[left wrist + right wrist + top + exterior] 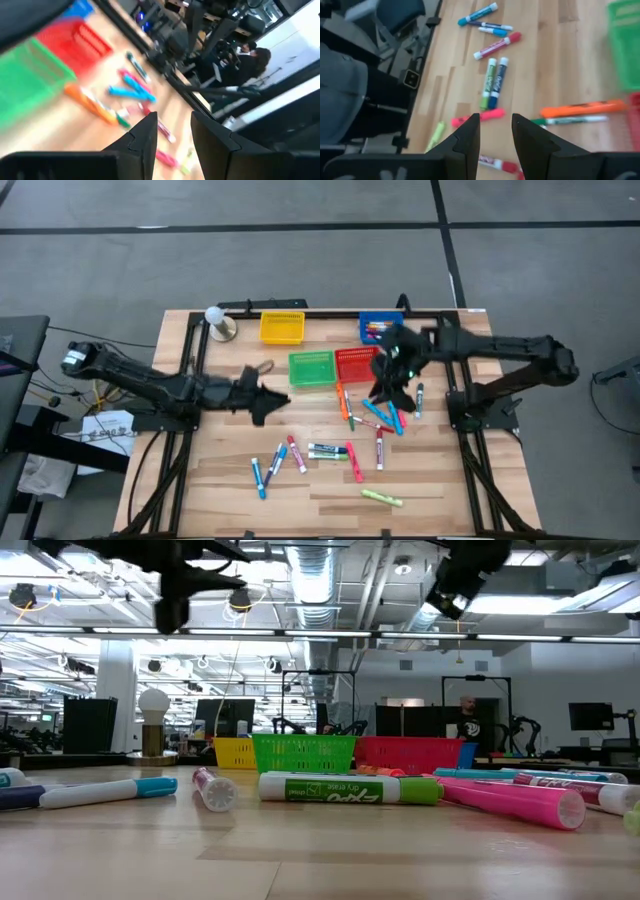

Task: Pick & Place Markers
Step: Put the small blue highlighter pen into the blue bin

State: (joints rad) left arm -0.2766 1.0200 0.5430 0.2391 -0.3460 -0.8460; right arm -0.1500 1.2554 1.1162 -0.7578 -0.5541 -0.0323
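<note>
Right gripper (pixel 495 132) hangs over the markers (pixel 352 448), jaws parted a little, nothing between them; left gripper (pixel 172 132) moves above the table's left-middle, the same narrow gap, empty too. Markers lie scattered flat across the table's (pixel 430 490) near half, a few already in the blue basket (pixel 378 328). They look light, stiff and slick; mid-barrel is the place to pinch. Crossed pens crowd each other, with the red basket (pixel 355 363) and green basket (pixel 311 367) close behind.

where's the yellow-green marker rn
In the high view the yellow-green marker lies alone near the table's front edge, right of centre, beyond the pink marker and away from the baskets.
</note>
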